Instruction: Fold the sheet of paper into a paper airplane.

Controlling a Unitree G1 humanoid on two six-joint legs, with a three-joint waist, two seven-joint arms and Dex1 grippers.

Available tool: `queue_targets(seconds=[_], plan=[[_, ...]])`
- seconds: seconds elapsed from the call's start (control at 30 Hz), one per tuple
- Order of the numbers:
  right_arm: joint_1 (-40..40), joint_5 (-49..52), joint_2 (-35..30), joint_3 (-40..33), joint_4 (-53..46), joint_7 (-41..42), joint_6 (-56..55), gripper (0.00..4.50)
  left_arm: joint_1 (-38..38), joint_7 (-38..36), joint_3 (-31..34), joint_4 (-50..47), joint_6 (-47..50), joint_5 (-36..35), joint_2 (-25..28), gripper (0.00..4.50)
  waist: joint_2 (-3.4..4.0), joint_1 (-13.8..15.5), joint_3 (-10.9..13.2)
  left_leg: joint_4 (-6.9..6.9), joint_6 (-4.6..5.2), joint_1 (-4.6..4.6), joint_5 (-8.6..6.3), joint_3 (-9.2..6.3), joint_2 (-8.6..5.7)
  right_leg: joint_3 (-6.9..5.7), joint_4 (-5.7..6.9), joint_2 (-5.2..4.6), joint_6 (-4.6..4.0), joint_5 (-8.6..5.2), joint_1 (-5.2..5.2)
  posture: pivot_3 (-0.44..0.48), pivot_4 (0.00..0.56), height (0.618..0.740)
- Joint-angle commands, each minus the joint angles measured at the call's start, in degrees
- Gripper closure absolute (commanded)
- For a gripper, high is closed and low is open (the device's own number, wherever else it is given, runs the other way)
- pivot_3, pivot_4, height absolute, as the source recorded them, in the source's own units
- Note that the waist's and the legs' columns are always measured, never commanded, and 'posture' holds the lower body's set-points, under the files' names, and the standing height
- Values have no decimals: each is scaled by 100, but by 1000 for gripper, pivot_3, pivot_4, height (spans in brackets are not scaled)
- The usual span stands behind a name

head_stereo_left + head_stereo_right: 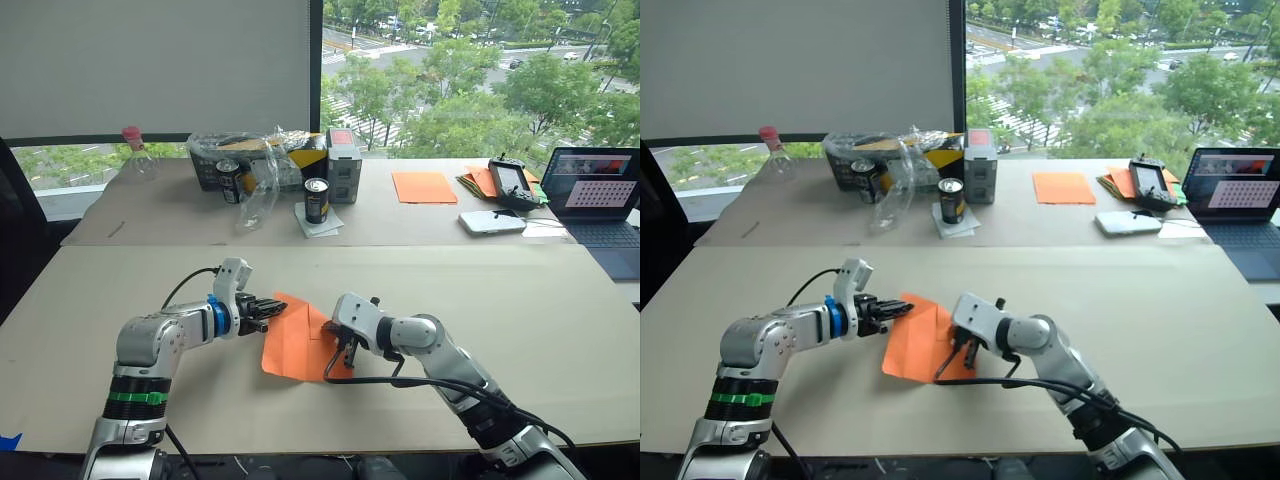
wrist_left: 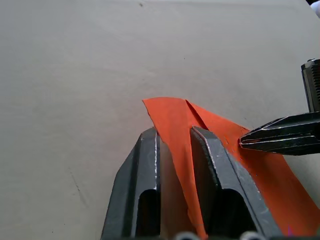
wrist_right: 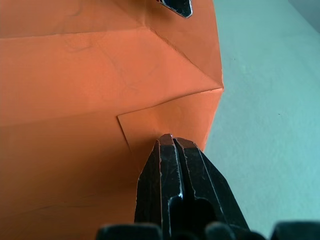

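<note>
Fingers of the left gripper (image 2: 175,150) closing around a raised flap at the far-left corner of the sheet of paper (image 1: 295,345), with that corner off the table (image 1: 500,330). Right gripper (image 3: 171,142) pressed tip-down with its fingers together on the paper's right side, near a small folded corner, pinning it flat. Sheet near the table's front edge between both arms, creased, not yet a wedge. Probably mid-fold on one corner. To do well: keep the right tip planted as anchor, carry the flap over slowly toward the centre crease, avoid tugging sideways or tearing, release only once the edge lies aligned, then press along the fold.
</note>
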Motion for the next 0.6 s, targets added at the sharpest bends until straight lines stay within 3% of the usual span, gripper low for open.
queue_targets(seconds=[0.03, 0.33, 0.6], plan=[[66, -90, -63, 19, 164, 7, 41, 4500, -183, -32, 20, -134, -128, -124, -48, 4470, 0, 6, 0, 0, 0, 0, 0, 0, 0, 0, 0, 0, 0, 0, 0, 0, 150, 730], [-423, 81, -52, -646, 52, -242, 104, 4500, -518, -173, -230, 182, -1274, 235, -123, 4470, -2, 86, 11, 0, -2, -9, 1, 1, -2, 0, -4, -2, -2, 1, -7, 0, 150, 730], [-575, 123, 27, -721, 103, -293, 143, 4500, -554, -182, -470, 586, -2083, 616, -209, 4470, -2, 88, 10, -2, -5, -67, 3, 2, -3, 2, -6, -3, -5, 4, -66, 0, 150, 730]])
